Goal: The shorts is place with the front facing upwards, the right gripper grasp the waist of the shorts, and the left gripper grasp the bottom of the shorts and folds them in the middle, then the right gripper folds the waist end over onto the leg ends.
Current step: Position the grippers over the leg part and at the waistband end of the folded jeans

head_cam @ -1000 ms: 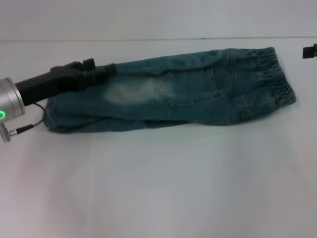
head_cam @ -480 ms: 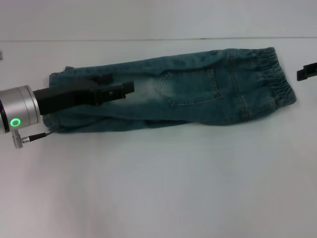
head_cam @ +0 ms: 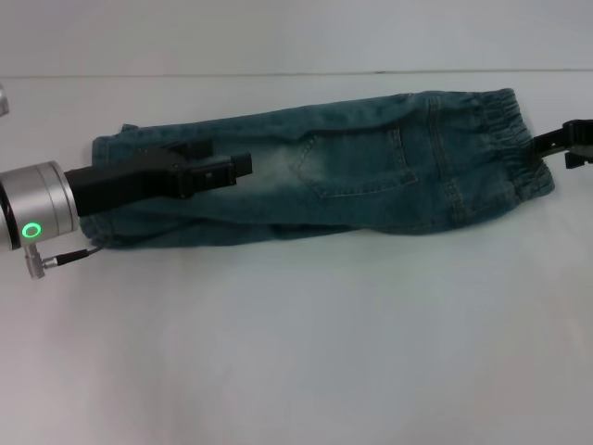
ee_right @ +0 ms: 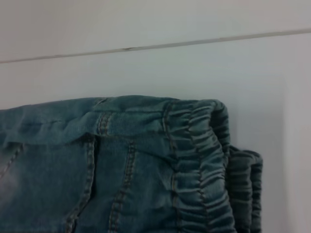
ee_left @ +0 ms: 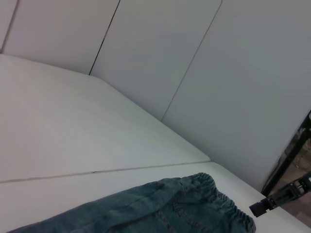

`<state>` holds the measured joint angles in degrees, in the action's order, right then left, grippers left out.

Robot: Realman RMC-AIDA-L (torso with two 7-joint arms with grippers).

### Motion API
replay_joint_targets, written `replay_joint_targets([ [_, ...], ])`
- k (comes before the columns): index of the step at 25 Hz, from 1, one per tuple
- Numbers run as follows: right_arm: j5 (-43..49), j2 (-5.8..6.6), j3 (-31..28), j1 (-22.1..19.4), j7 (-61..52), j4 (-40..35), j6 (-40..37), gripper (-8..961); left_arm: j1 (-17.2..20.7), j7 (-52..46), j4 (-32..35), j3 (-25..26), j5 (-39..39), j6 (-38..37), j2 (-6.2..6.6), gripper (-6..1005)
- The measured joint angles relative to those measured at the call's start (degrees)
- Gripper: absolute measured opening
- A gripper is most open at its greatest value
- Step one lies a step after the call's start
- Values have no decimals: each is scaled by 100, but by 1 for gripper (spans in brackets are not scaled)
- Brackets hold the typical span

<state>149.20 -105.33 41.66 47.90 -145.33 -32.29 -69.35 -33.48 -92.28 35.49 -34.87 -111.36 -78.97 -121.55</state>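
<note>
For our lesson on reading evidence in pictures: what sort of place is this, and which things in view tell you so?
Probably a robot test room or lab, not a home. A plain white table holds only denim shorts, bare pale wall panels stand behind it, and the left pincer and right pincer reach in from either side.

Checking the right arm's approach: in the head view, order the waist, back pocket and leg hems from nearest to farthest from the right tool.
1. Waist, right end, beside the right tool.
2. Back pocket, mid-shorts.
3. Leg hems, far left, by the left tool.
</note>
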Motion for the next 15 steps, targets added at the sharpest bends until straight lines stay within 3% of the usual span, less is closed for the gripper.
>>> replay_joint_targets([
  [8, 4, -130, 329, 99, 23, 135, 599, 816, 16, 0, -17, -38, 0, 71, -26, 902],
  [11, 4, -191, 379, 104, 51, 174, 829, 727, 17, 0, -17, -48, 0, 78, -49, 902],
  [15, 1, -232, 494, 117, 131, 356, 1138, 706, 5, -16, -17, -64, 0, 78, -63, 902],
])
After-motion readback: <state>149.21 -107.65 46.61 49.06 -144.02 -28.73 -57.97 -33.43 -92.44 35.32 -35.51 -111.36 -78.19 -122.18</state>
